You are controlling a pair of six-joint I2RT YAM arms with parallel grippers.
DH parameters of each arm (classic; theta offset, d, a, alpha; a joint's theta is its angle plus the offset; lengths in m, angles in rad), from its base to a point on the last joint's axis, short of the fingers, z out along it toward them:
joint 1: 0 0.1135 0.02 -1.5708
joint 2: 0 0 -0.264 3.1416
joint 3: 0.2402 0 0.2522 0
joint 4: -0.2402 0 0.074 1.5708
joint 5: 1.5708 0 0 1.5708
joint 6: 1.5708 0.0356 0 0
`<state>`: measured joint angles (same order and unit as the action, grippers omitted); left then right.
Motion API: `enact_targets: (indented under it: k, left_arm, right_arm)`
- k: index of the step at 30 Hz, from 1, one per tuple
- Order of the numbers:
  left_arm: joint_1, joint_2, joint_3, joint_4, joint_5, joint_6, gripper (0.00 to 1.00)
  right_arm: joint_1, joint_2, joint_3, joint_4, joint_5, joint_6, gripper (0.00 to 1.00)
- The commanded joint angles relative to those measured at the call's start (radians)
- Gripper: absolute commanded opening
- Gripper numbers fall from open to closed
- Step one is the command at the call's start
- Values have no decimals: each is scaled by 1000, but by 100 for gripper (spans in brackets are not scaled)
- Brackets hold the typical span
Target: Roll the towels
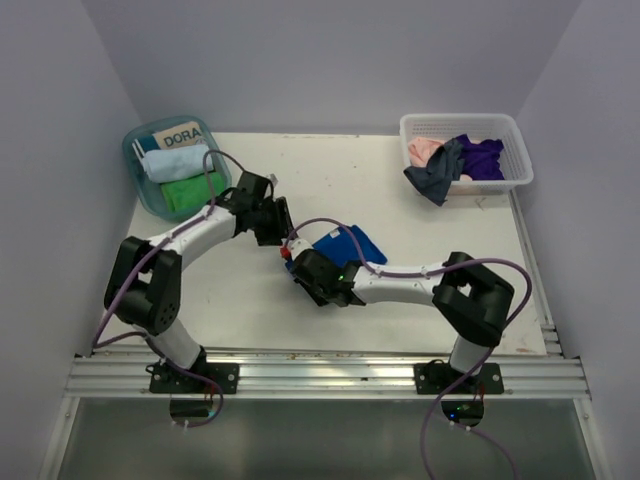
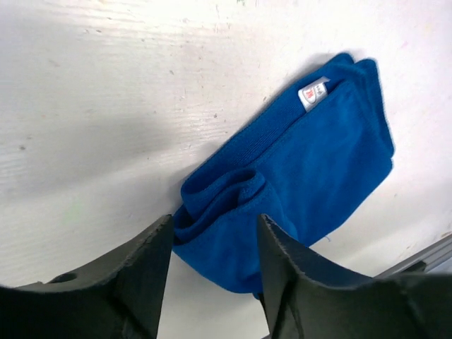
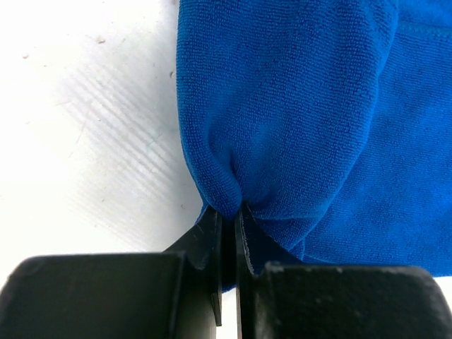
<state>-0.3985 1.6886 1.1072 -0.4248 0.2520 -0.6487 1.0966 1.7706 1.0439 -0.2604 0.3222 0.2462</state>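
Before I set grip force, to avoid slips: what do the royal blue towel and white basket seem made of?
Royal blue towel: likely microfibre or terry, matte; fine nubby pile, puckers softly.
White basket: probably rigid moulded plastic, smooth; thin perforated walls.

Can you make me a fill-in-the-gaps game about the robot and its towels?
1. The towel pinched in the right gripper is royal ___.
2. The small tag sewn on it is ___.
3. The card in the teal bin reads ___.
4. The white basket stands at the back ___ corner of the table.

Missing words: blue; white; DORA; right.
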Motion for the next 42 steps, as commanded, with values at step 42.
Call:
enact_targets:
  k: [42]
  left_arm:
    - [-100, -131, -222, 64, -6, -91, 78]
  right_arm:
    - [-218, -169, -154, 145, -532, 61, 0]
